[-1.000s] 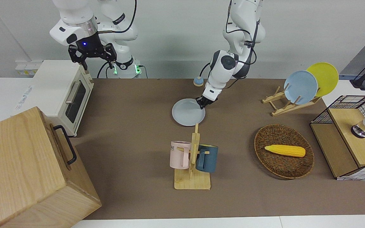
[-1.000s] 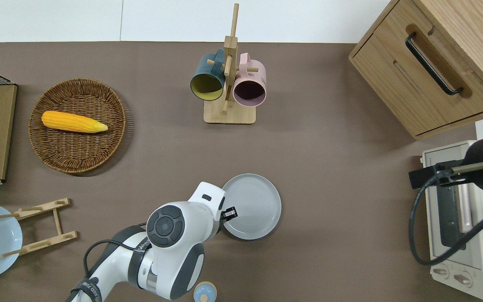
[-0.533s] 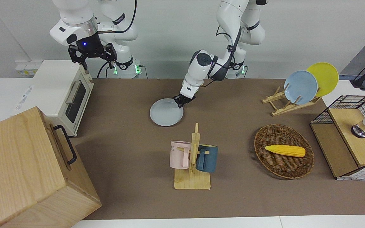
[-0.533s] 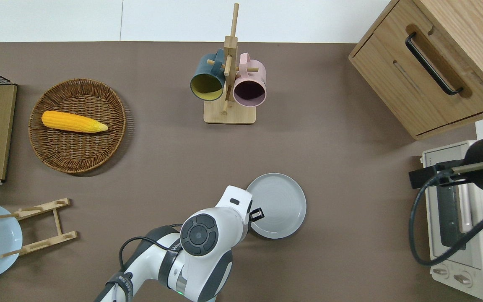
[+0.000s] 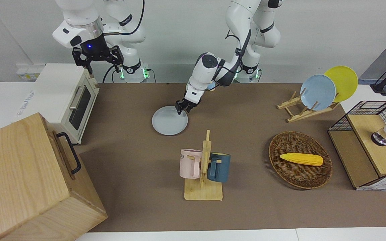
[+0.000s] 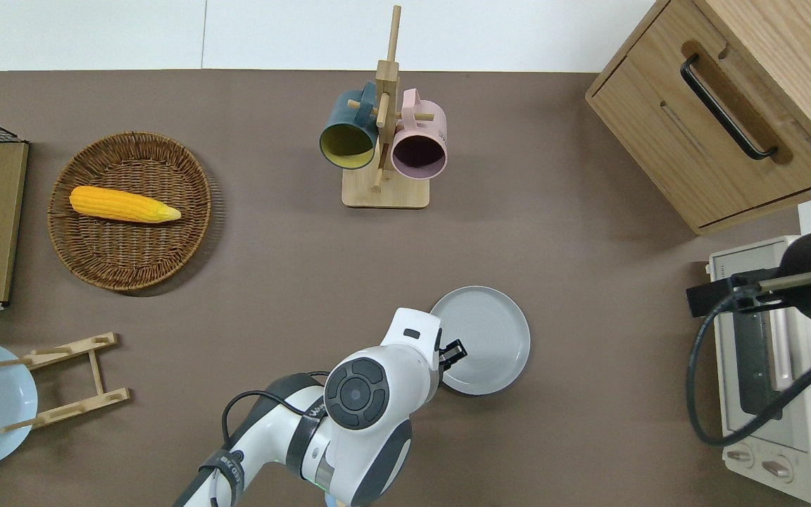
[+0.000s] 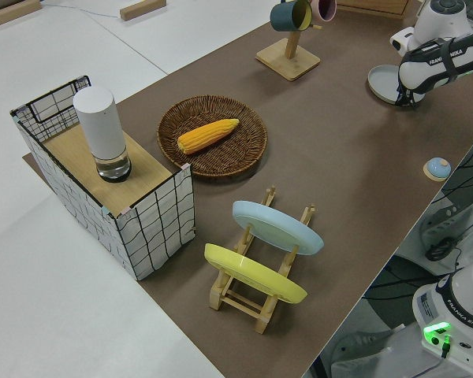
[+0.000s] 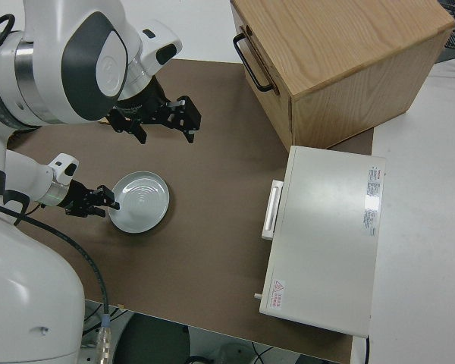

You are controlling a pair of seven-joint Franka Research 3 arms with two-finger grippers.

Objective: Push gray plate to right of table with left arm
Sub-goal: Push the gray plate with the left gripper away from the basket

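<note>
The gray plate (image 5: 169, 122) lies flat on the brown table (image 5: 126, 157), nearer to the robots than the mug rack. It also shows in the overhead view (image 6: 488, 336) and the right side view (image 8: 141, 200). My left gripper (image 5: 183, 108) is low at the plate's rim, on the edge toward the left arm's end of the table, touching it; it also shows in the overhead view (image 6: 452, 351). My right gripper (image 5: 97, 61), with a blue wrist light, is parked and open.
A mug rack (image 5: 203, 169) holds a pink and a dark blue mug. A white toaster oven (image 5: 66, 97) and a wooden cabinet (image 5: 28, 180) stand at the right arm's end. A wicker basket with corn (image 5: 301, 159), a plate rack (image 5: 308, 108) and a wire crate (image 5: 370, 144) stand toward the left arm's end.
The left gripper has pushed the gray plate along the table toward the right arm's end, with the gripper staying at the plate's rim. The right arm has not moved.
</note>
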